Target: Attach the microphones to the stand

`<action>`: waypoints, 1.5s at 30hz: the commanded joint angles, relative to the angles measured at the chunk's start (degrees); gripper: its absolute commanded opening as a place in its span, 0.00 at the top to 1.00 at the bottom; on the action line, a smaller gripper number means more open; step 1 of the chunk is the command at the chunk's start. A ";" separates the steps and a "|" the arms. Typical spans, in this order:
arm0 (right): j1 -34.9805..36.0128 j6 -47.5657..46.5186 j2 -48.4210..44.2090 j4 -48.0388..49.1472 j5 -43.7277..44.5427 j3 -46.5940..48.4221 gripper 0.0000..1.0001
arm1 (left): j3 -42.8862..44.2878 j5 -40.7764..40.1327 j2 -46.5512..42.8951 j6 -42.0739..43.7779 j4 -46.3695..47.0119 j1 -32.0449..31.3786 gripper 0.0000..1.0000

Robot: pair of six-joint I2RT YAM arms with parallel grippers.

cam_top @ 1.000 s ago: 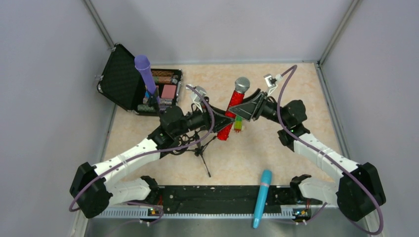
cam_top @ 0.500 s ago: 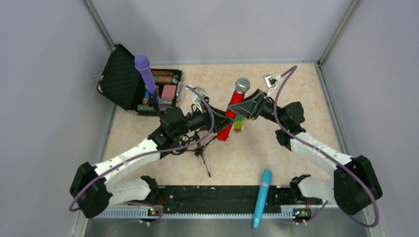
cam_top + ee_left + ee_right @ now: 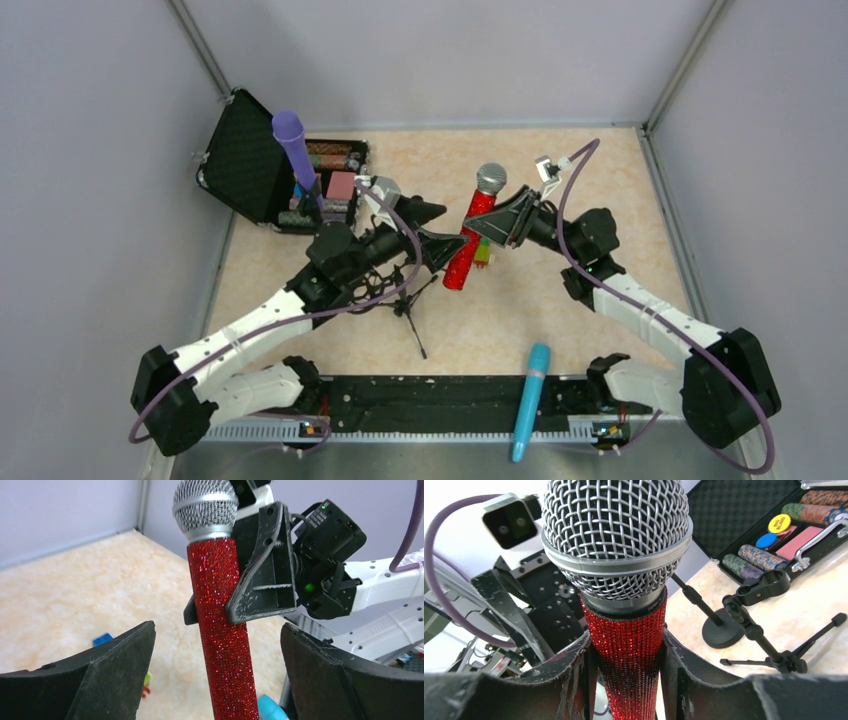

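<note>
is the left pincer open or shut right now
Open: the left pincer has fingers spread, clear of the red microphone, which the right pincer clamps.

Red glitter microphone [image 3: 470, 232] near-upright, mid-table; purple microphone [image 3: 293, 150] upright far left, perhaps clipped; cyan microphone [image 3: 530, 400] flat, near edge.

**Two arms, grippers meeting head-on**

- Left arm [image 3: 250, 325]: reaches from its near-left base forward and to the right, elbow bent.
- Left gripper [image 3: 450, 226]: jaws spread wide. Its fingers [image 3: 115, 665] stand one on either side of the red mic [image 3: 222, 630], and the wrist view shows a gap at each side.
- Right arm [image 3: 650, 312]: reaches from its near-right base forward and to the left, forearm angled up.
- Right gripper [image 3: 487, 222]: clamped on the mic's glittered shaft just below the head, both fingers pressed to it, head up.
- The grippers face each other, close together.
</note>
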 commanded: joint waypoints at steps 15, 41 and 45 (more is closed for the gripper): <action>0.54 -6.87 -3.70 -5.73 2.35 -0.04 1.00 | 1.64 -10.84 -16.00 11.47 -15.57 -0.10 0.01; 0.50 -9.22 4.34 -5.35 -0.17 4.41 1.00 | -8.63 -28.67 -33.17 -11.66 -31.48 -0.09 0.01; 0.54 -10.71 3.76 -4.37 0.03 4.23 1.00 | -10.47 -30.01 -38.14 -10.93 -29.33 -0.10 0.01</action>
